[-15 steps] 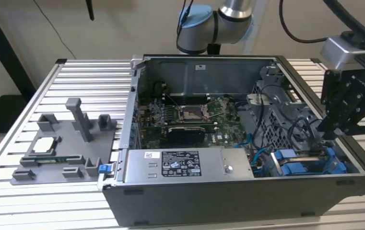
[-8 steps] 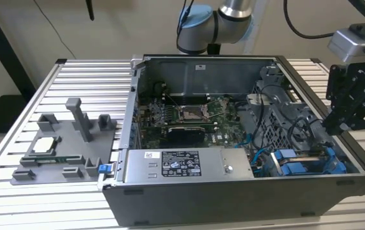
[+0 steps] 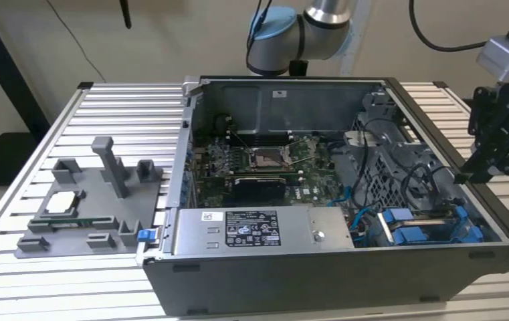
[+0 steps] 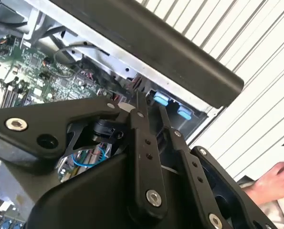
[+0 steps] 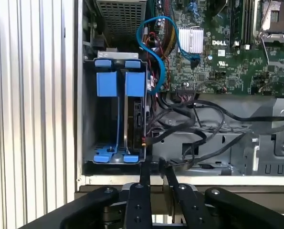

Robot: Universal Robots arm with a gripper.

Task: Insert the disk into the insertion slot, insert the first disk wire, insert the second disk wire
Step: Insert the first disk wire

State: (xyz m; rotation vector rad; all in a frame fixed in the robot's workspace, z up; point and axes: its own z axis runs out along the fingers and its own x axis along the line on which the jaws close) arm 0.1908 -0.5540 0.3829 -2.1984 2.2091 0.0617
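Disk: the disk (image 5: pixel 132 119) stands on edge inside the slot (image 5: pixel 88 114), at the corner of the open case (image 3: pixel 326 281), with its blue carrier tabs showing at both ends. A second blue carrier sits just beside it.
Seating: it looks pushed home, but from this angle I cannot tell whether it is fully latched.
End effector: the end effector (image 5: pixel 153 166) hovers just outside the case wall, in line with the disk's near end. Its fingers are drawn together with only a sliver of gap, and nothing is held between them.
Weight and stiffness: probably dense for its size and fully rigid, so it should slide as one piece without flexing.
Surface: the bare metal faces look smooth and likely slippery. The plastic carrier should give better purchase.
Fragility: judged sensitive to knocks. The connector edge and the underside are poor places to press.
Where to hold: the blue carrier tabs at the near end, pinched across the thin dimension, or a flat push on the frame's end.
Wires: black wires (image 5: pixel 180 129) lie tangled just beside the disk's connector side, and a blue cable (image 5: pixel 153 57) loops near the far end. Whether any of them is plugged in I cannot tell.
Wire handling: soft and springy, so best gripped at the stiff plug body rather than on the cord.
Support: the case rests on a slatted table (image 3: pixel 102 107).
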